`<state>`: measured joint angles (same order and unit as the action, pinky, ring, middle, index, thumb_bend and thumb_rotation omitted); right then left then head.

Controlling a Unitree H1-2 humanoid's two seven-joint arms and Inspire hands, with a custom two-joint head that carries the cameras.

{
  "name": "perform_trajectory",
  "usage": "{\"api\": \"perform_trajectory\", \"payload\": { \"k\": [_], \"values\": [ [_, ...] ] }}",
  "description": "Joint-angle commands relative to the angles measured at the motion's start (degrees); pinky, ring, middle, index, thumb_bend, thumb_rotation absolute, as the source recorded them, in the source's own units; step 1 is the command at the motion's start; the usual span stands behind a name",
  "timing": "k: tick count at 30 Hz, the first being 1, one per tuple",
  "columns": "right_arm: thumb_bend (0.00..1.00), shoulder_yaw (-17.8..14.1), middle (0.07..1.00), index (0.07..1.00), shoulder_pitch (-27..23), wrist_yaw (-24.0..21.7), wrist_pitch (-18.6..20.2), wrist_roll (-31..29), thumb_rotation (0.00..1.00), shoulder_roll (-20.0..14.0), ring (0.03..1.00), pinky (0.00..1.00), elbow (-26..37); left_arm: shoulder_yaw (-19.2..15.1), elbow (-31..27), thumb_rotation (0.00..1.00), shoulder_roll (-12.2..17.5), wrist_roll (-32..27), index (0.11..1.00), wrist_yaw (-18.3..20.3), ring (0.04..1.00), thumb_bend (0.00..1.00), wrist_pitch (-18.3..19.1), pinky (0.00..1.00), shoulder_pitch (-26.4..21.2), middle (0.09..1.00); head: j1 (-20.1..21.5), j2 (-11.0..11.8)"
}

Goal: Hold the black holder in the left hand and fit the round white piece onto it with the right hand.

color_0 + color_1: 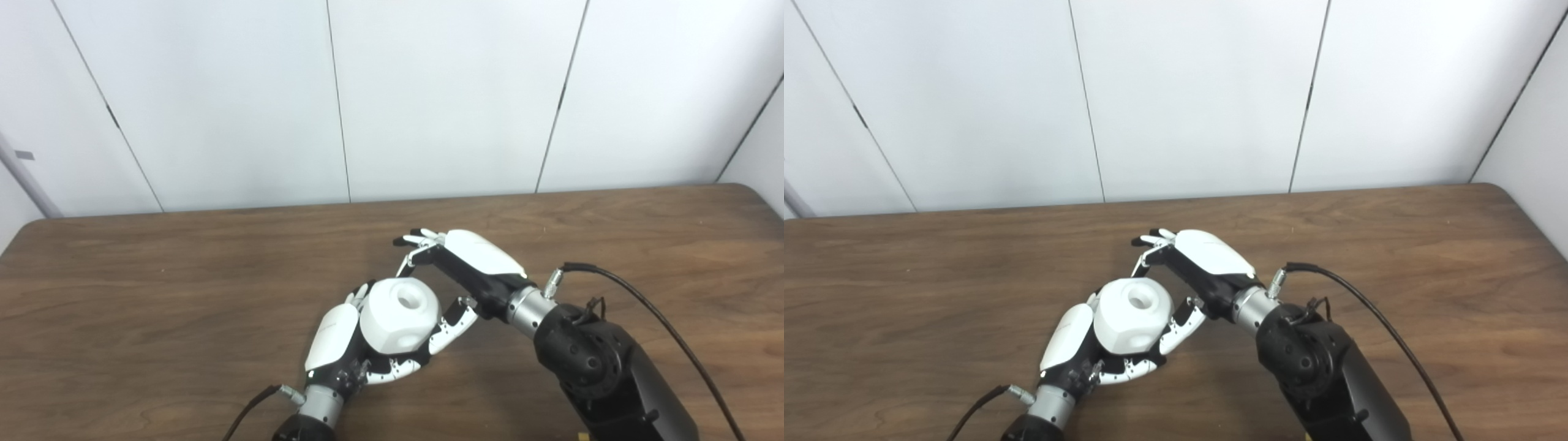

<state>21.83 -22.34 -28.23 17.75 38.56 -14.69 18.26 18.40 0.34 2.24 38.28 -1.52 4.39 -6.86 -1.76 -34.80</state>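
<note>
Left robot hand (pixel 343 343) grasps the round white piece (pixel 399 315), fingers curled around its underside, hole facing up, held above the desk (pixel 153 306). Black holder hidden beneath the white piece; cannot tell whether it is there. Right robot hand (pixel 465 260) also holds the white piece, between a finger at its far side and the thumb at its right.

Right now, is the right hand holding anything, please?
Yes: the right hand is holding the round white piece, together with the left hand.
</note>
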Motion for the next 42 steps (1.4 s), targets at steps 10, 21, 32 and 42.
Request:
{"api": "perform_trajectory", "payload": {
  "k": [10, 21, 32, 42],
  "values": [
    [0.51, 0.6, 0.912, 0.476, -1.5, 0.8, -1.8, -0.5, 0.13, 0.7, 0.977, 0.99, 0.2, -0.6, -2.4, 0.05, 1.6, 0.0, 0.481, 1.9, 1.0, 0.52, 3.3, 1.0, 0.2, 0.932, 0.1, 0.1],
    [0.51, 0.6, 0.911, 0.476, -1.6, 1.2, -2.1, -0.5, 0.13, 0.6, 0.98, 0.99, -0.2, -1.7, -4.4, 0.05, 3.3, -0.2, 0.482, 3.5, 1.0, 0.52, 5.1, 1.0, 0.7, 0.938, -0.1, 0.4],
    [0.51, 0.6, 0.912, 0.476, -1.8, 1.1, -1.9, -0.4, 0.13, 0.7, 0.982, 1.0, -0.1, -3.0, -5.9, 0.05, 4.2, -0.9, 0.482, 3.7, 1.0, 0.52, 5.0, 1.0, 1.5, 0.939, -0.2, 0.6],
    [0.51, 0.5, 0.915, 0.476, -2.0, 1.1, -2.1, -0.5, 0.13, 0.5, 0.983, 1.0, -0.3, -3.7, -5.9, 0.05, 4.1, -1.3, 0.483, 4.1, 1.0, 0.52, 5.0, 1.0, 1.7, 0.938, -0.1, 0.8]
  ]
}}
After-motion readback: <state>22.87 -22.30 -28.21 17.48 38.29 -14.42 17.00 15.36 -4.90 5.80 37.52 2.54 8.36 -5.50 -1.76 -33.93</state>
